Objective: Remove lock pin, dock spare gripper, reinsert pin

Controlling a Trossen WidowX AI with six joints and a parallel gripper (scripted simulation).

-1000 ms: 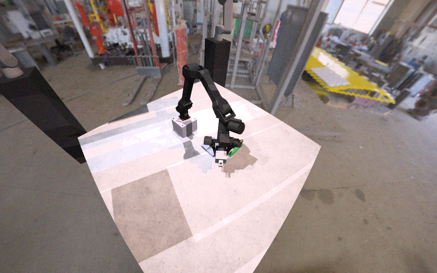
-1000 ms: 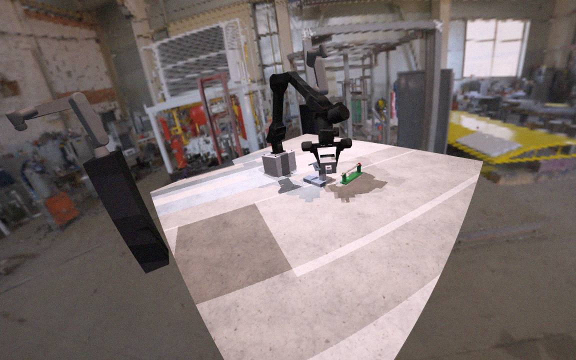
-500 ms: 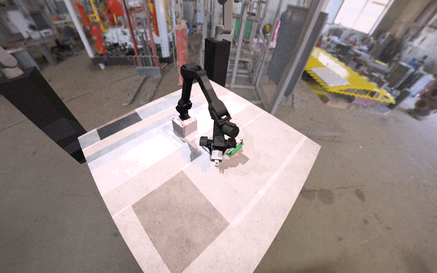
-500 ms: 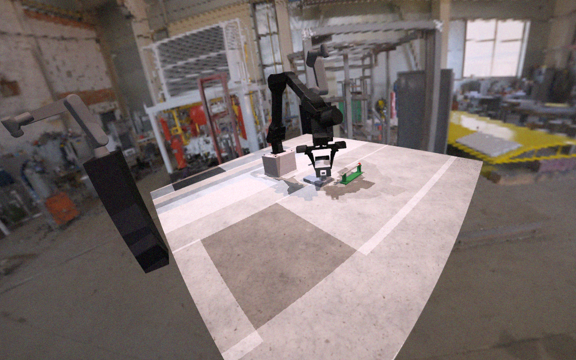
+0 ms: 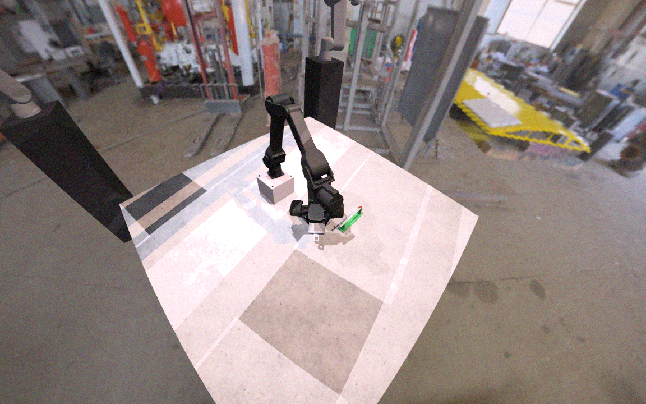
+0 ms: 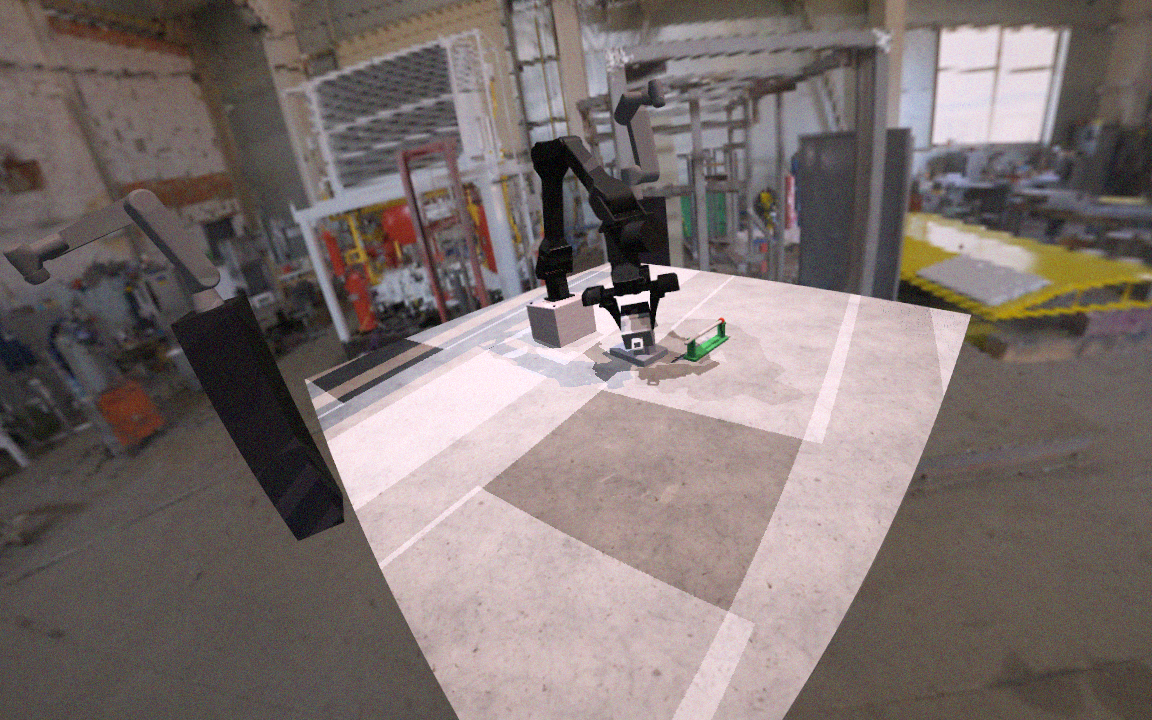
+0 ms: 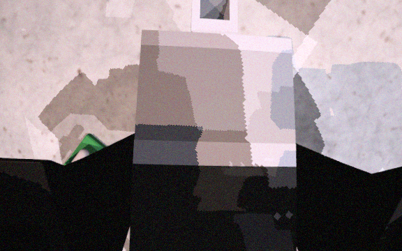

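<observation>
Gripping the spare gripper (image 5: 317, 228) (image 6: 637, 328) (image 7: 207, 140) at its block sides, my jaws (image 5: 316, 221) (image 6: 636, 324) stand partly open around it, three o'clock of the arm's base (image 6: 560, 322); probably stiff, possibly slippery.

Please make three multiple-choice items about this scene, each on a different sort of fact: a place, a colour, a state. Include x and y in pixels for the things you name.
1. Where is the green stand (image 5: 349, 221) (image 6: 707, 347)?
A) on the grey box
B) on the table
C) between the fingers

2. What colour is the small tip on the stand's far end?
A) red
B) blue
C) yellow

3. How is the gripper (image 5: 316, 225) (image 6: 636, 326) (image 7: 207, 140)?
A) open, holding nothing
B) shut, holding nothing
C) shut on a block-like part

Answers:
1 B: its base rests there.
2 A: top and exterior views show red.
3 C: the wrist view shows fingers on both its sides.
</observation>
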